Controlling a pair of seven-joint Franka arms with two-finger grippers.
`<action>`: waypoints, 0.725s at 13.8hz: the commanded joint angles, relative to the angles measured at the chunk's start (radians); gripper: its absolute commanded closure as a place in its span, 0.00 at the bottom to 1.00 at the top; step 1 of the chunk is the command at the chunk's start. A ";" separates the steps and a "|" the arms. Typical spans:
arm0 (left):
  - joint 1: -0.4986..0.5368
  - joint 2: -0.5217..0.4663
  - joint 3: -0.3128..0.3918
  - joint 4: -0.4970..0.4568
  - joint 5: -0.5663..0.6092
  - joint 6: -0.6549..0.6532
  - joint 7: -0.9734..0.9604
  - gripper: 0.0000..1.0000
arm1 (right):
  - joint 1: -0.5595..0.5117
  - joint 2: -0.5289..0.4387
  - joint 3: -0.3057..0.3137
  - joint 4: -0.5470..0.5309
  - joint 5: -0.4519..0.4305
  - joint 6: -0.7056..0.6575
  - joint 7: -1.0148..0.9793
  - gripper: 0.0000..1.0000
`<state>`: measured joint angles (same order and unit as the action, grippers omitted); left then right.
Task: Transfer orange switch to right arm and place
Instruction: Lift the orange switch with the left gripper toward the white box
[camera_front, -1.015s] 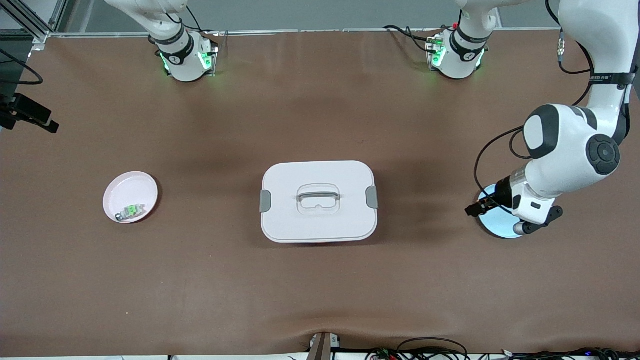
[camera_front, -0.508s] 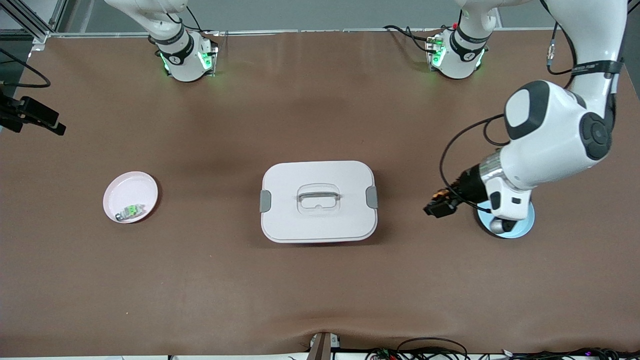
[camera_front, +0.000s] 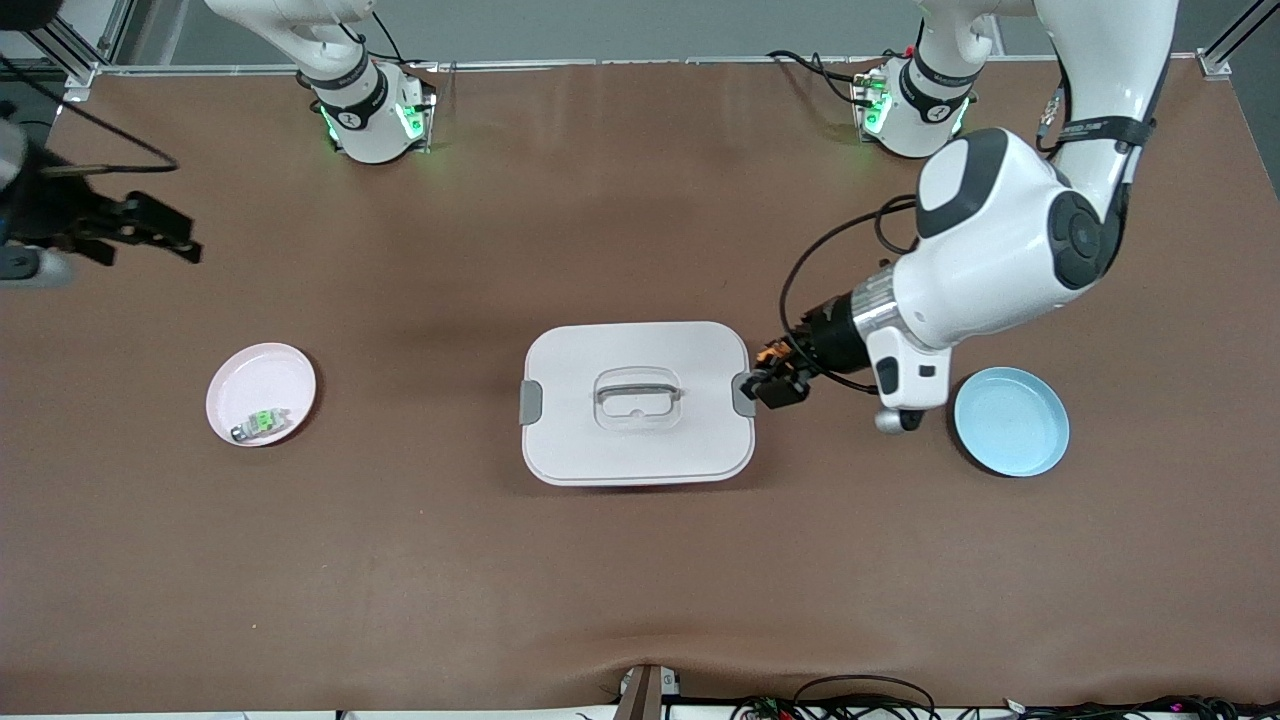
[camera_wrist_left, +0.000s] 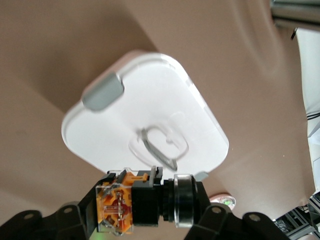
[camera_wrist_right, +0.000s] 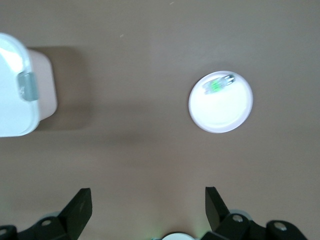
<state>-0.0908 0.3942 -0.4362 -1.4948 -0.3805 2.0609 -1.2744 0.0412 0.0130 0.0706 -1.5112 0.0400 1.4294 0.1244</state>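
At centre-right of the front view, the left gripper (camera_front: 775, 383) hangs over the edge of the white lidded box (camera_front: 637, 402) by its grey latch, its fingers clamped on the orange switch (camera_front: 769, 352). The blue plate (camera_front: 1011, 421) sits lower right of it. The right gripper (camera_front: 150, 232), at the frame's upper-left edge above the pink plate (camera_front: 260, 392), is spread wide and holds nothing. A green-topped part (camera_front: 261, 422) lies in the pink plate.

Brown worktop (camera_front: 400, 560); white lidded box (camera_front: 637, 440) with grey clips; pink dish (camera_front: 255, 375); pale blue dish (camera_front: 1010, 420); orange-and-black orange switch (camera_wrist_left: 135, 202)
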 joint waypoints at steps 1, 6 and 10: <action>-0.035 0.029 -0.001 0.059 -0.018 -0.022 -0.086 1.00 | 0.135 -0.005 -0.003 0.014 0.029 -0.010 0.171 0.00; -0.073 0.046 -0.001 0.087 -0.092 -0.022 -0.230 1.00 | 0.294 -0.007 -0.005 -0.033 0.201 0.149 0.303 0.00; -0.125 0.048 -0.001 0.088 -0.104 -0.024 -0.284 1.00 | 0.404 -0.004 -0.005 -0.151 0.279 0.420 0.458 0.00</action>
<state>-0.1809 0.4270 -0.4391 -1.4400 -0.4687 2.0571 -1.5269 0.4136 0.0186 0.0809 -1.6055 0.2553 1.7513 0.5340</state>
